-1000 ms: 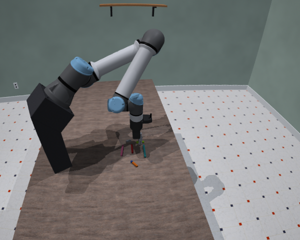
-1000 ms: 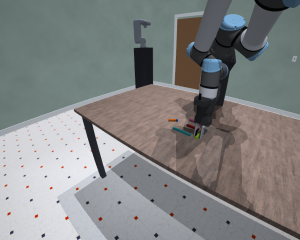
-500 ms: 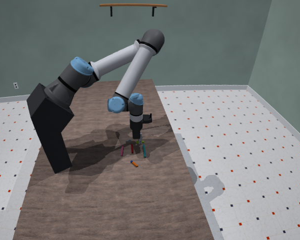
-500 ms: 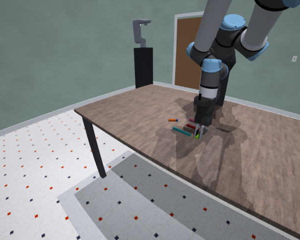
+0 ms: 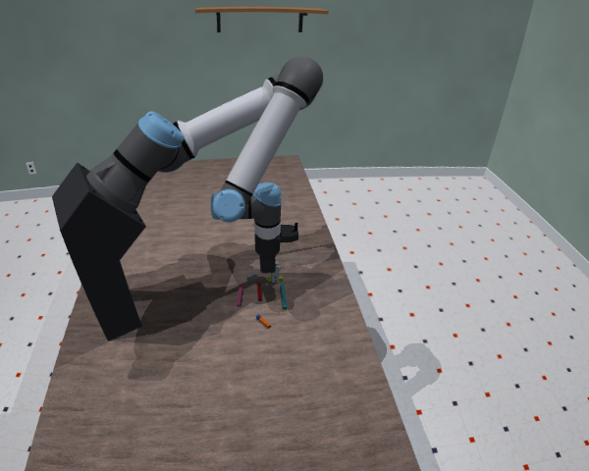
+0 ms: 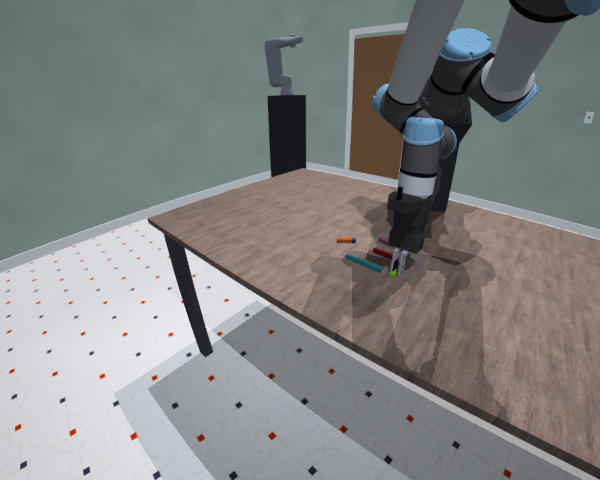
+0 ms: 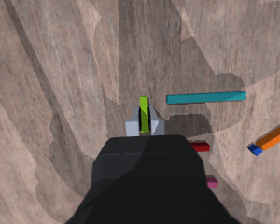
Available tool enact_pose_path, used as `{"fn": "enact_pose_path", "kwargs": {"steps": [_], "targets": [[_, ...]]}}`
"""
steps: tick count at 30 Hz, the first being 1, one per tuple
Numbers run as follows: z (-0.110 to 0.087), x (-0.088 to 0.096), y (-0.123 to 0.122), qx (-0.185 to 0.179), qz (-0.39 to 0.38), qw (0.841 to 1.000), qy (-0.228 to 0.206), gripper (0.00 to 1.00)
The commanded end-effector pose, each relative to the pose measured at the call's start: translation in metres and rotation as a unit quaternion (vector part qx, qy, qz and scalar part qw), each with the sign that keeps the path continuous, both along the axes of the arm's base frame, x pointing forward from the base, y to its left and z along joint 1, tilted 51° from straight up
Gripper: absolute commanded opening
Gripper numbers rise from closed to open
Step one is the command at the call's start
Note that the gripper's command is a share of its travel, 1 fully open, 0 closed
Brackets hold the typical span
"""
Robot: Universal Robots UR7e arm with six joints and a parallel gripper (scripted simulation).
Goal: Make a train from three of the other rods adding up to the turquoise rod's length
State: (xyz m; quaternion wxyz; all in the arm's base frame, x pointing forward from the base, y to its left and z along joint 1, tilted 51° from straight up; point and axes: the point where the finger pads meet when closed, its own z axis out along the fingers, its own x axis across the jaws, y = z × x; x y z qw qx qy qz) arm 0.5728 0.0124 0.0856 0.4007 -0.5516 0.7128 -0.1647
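Observation:
My gripper [image 5: 275, 279] [image 6: 397, 273] [image 7: 144, 113] is shut on the lime rod [image 5: 281, 278] [image 6: 393, 274] [image 7: 144, 103], pads against its two long sides, low at the table. The turquoise rod [image 5: 284, 296] [image 6: 363, 262] [image 7: 205, 98] lies apart, square to the lime rod. The blue rod [image 5: 258, 316] [image 6: 353, 240] [image 7: 255, 149] lies at one end of the orange rod [image 5: 263, 322] [image 6: 344, 240] [image 7: 273, 138], seemingly touching.
The red rod [image 5: 259, 291] [image 6: 382, 253] [image 7: 201, 147] and the pink rod [image 5: 240, 294] [image 6: 383, 241] [image 7: 213, 182] lie roughly side by side, apart, partly hidden by the gripper body in the wrist view. The table [image 5: 224, 395] [image 6: 248, 222] carries all the rods.

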Motion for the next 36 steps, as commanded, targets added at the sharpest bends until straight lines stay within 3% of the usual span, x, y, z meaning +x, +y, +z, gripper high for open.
{"fn": "enact_pose_path", "kwargs": {"steps": [1,26,36], "targets": [[0.000,0.000,0.000,0.000,0.000,1.000,0.000,0.24],[0.003,-0.003,-0.001,0.000,0.000,1.000,0.000,0.24],[0.017,-0.020,-0.005,0.000,0.000,1.000,0.000,0.24]]}}
